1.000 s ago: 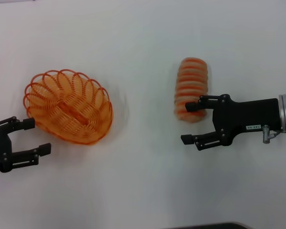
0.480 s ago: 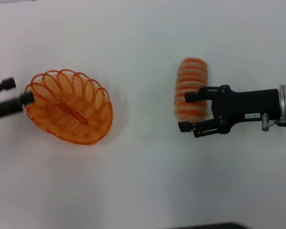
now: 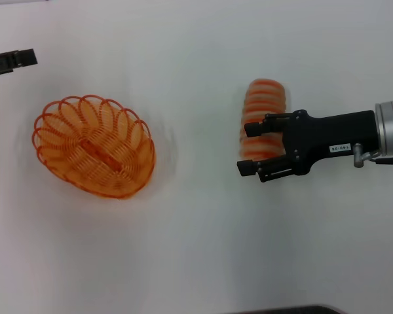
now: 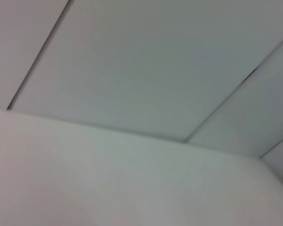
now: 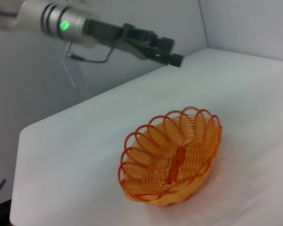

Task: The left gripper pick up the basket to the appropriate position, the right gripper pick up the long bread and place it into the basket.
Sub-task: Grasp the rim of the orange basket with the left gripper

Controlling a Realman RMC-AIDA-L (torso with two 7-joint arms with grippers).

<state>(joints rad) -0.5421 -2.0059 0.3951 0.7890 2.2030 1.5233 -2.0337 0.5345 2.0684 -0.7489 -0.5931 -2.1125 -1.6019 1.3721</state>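
Note:
The orange wire basket [image 3: 143, 139] stands empty on the white table at the left; it also shows in the right wrist view [image 5: 130, 139]. The long bread [image 3: 264, 98] lies at centre right, its length running away from me. My right gripper [image 3: 247, 148] is open over the bread's near half, with one finger across the loaf and the other just past its near end. My left gripper [image 3: 14, 60] is at the far left edge, well beyond the basket and apart from it; it also shows raised above the table in the right wrist view [image 5: 153, 46].
The white table [image 3: 196, 248] carries only the basket and the bread. A dark edge [image 3: 281, 310] shows at the front. The left wrist view shows only pale wall panels [image 4: 146, 70] and the white table top.
My left gripper has swung from the basket's left end up and away to the far left. My right gripper has moved left and farther over the bread. Basket and bread have not moved.

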